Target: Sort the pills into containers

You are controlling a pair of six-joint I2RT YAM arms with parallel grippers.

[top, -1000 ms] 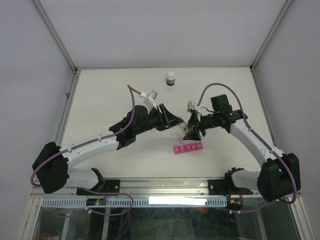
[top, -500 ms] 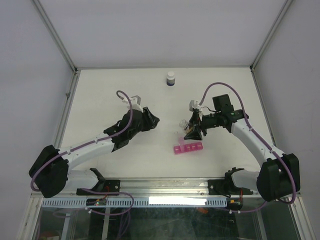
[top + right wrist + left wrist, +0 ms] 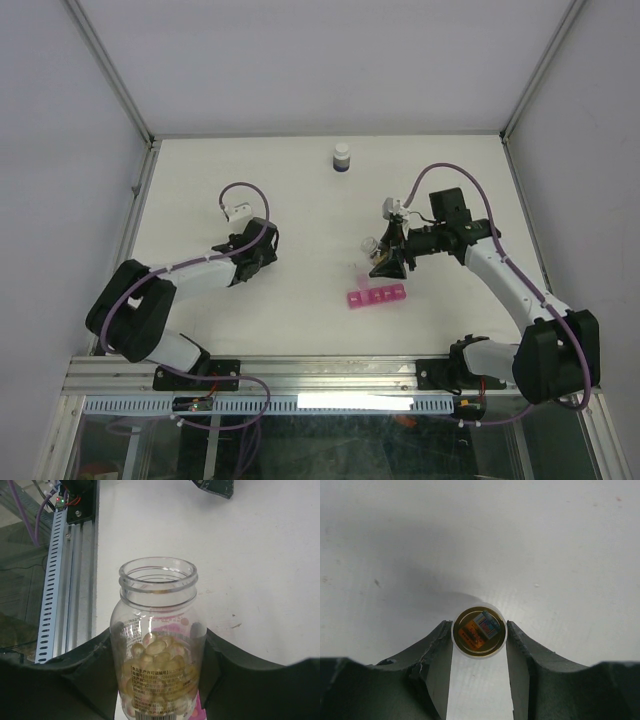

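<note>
Pills (image 3: 157,672), pale yellow-orange and oval, lie heaped in the lower half of a clear bottle (image 3: 157,615) that the right tool (image 3: 157,640) grasps around its body, one finger pressed to each side. The heap sits level with the fingers and stops short of the shoulder; the threaded neck is bare of pills and juts out past the fingertips, its mouth uncapped. From above, the bottle leans, mouth pointing away from the right tool toward the left arm's side. The pink organiser (image 3: 376,296) lies flat on the surface (image 3: 300,200) just below and on the near side of the right tool, its row of square compartments running roughly in line with that tool; a patch of its pink shows through the bottle's shoulder in the right wrist view. Whether its lids stand up or down, and whether any compartment holds a pill, cannot be told at this size. The left tool (image 3: 479,645) is clenched on a small round cap (image 3: 479,631), pinched by its rim between the two fingertips, the golden hollow side facing the wrist camera; it is well apart from the right tool and the organiser. A dark bottle with a white cap (image 3: 342,157) stands upright far beyond both tools, near the back edge of the surface.
</note>
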